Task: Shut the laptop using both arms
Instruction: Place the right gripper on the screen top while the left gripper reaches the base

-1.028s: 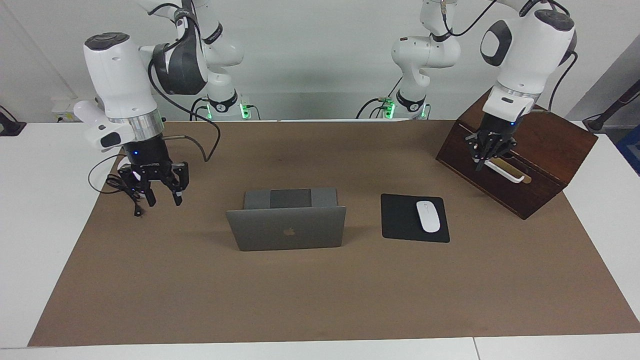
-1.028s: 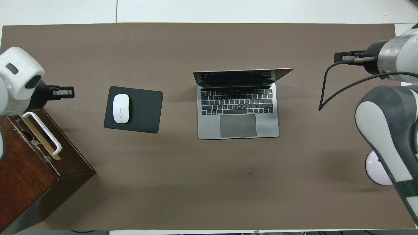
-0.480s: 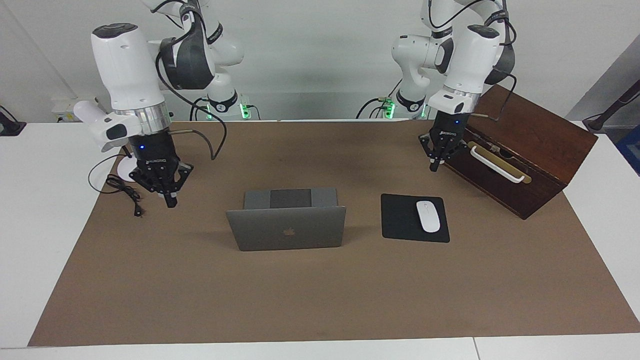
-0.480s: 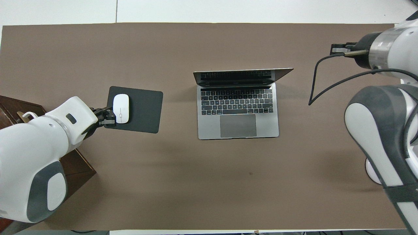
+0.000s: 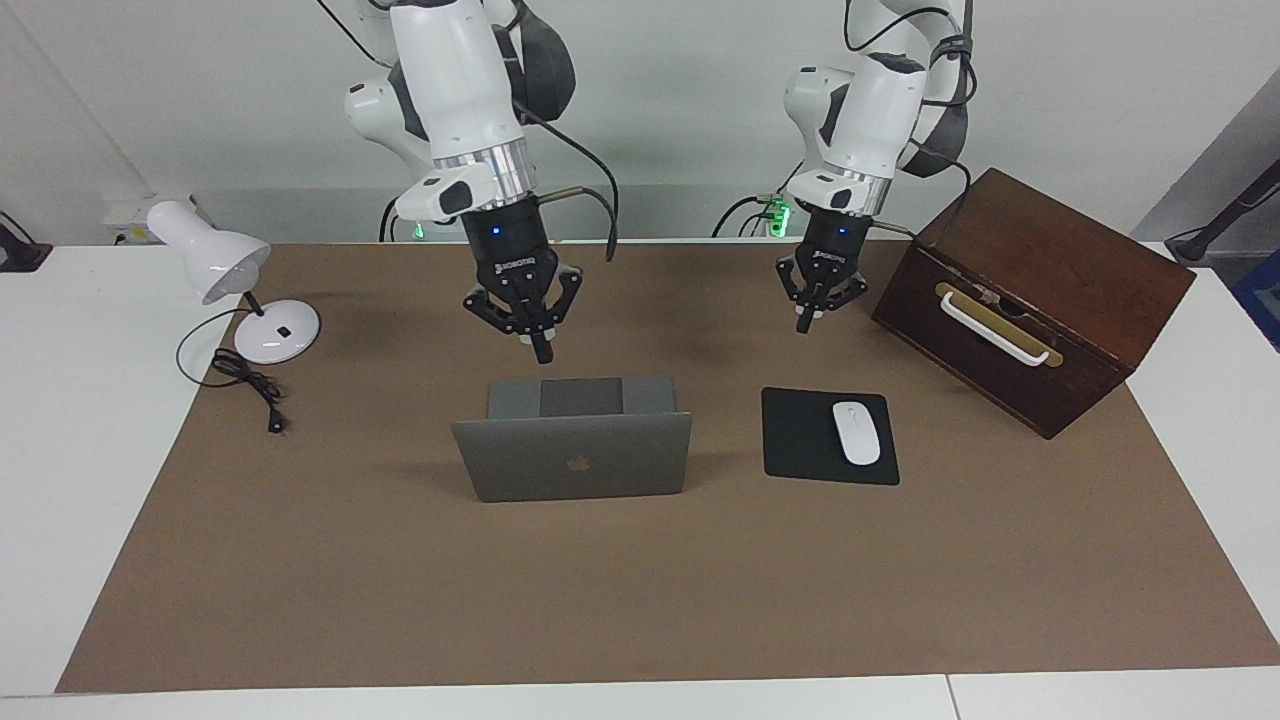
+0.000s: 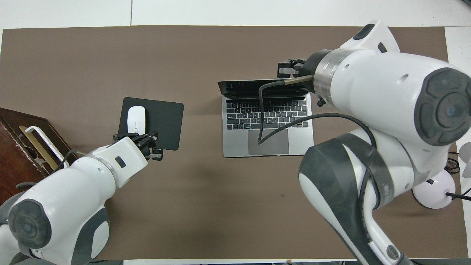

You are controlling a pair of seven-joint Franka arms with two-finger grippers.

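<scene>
Open laptop (image 5: 575, 455), apple logo (image 5: 576, 463) on its lid, mid-table beside the mouse pad (image 5: 828, 437). Right gripper (image 5: 541, 350), fingertips together, hangs over the laptop; left gripper (image 5: 803, 324), likewise closed and empty, hangs near the wooden box (image 5: 1035, 295).

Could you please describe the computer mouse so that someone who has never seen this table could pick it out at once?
Start at the open silver-grey laptop in the middle of the brown table cover. Beside it, toward the left arm's end, lies a black mouse pad. The mouse rests on that pad: small, white and oval, the only white thing on black.
</scene>
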